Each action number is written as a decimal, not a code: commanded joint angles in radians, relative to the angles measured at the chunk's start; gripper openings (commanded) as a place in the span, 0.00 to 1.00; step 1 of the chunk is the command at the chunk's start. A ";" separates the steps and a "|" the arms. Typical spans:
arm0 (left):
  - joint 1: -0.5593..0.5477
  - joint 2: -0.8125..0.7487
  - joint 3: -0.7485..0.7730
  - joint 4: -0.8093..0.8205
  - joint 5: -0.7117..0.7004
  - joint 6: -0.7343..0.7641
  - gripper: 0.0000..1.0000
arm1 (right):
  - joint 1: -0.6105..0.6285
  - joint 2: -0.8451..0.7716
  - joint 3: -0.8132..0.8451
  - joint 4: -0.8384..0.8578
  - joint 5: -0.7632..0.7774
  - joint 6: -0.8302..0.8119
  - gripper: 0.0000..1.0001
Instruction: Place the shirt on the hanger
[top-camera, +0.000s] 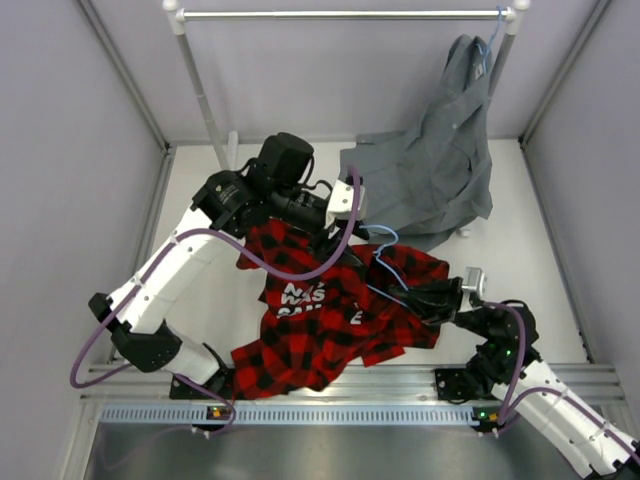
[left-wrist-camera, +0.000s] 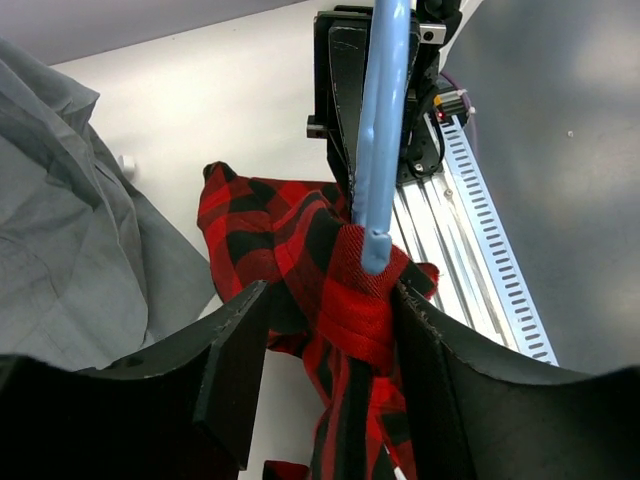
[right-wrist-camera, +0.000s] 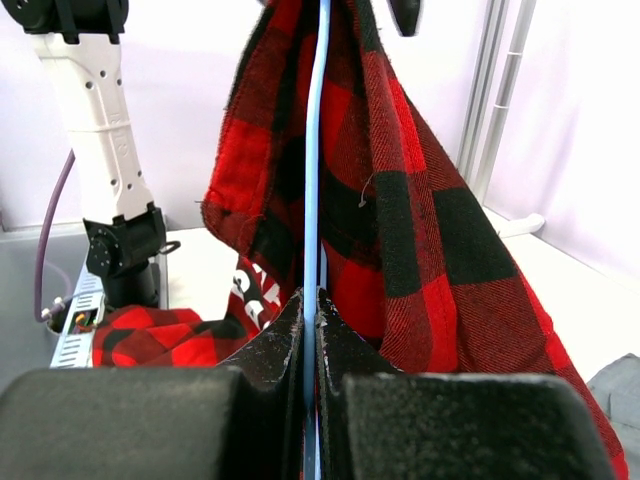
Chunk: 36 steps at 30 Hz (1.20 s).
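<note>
The red-and-black plaid shirt (top-camera: 320, 330) lies bunched at the table's middle, its white lettering facing up. My right gripper (top-camera: 425, 298) is shut on the thin light-blue hanger (top-camera: 388, 265); in the right wrist view the jaws (right-wrist-camera: 310, 300) pinch the wire (right-wrist-camera: 312, 150) and the shirt (right-wrist-camera: 420, 240) drapes over it. My left gripper (top-camera: 350, 240) is over the shirt's upper part. In the left wrist view its jaws (left-wrist-camera: 330, 300) stand apart around a bunch of shirt (left-wrist-camera: 255, 225). The fabric touches the right finger only. The hanger's end (left-wrist-camera: 385, 130) pokes into that bunch.
A plain grey shirt (top-camera: 430, 175) hangs on another blue hanger (top-camera: 492, 35) from the white rail (top-camera: 345, 14) at the back, its hem lying on the table beside my left gripper. The slotted metal rail (top-camera: 300, 412) runs along the near edge. Walls enclose both sides.
</note>
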 joint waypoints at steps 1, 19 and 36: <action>-0.001 -0.015 -0.011 0.001 0.032 0.006 0.55 | 0.012 -0.021 0.062 0.045 -0.019 -0.028 0.00; -0.001 0.008 -0.037 0.001 0.052 0.006 0.14 | 0.012 -0.017 0.122 -0.007 -0.047 -0.076 0.00; -0.001 0.003 -0.041 0.053 -0.063 -0.007 0.00 | 0.012 -0.141 0.122 -0.211 0.206 -0.099 0.80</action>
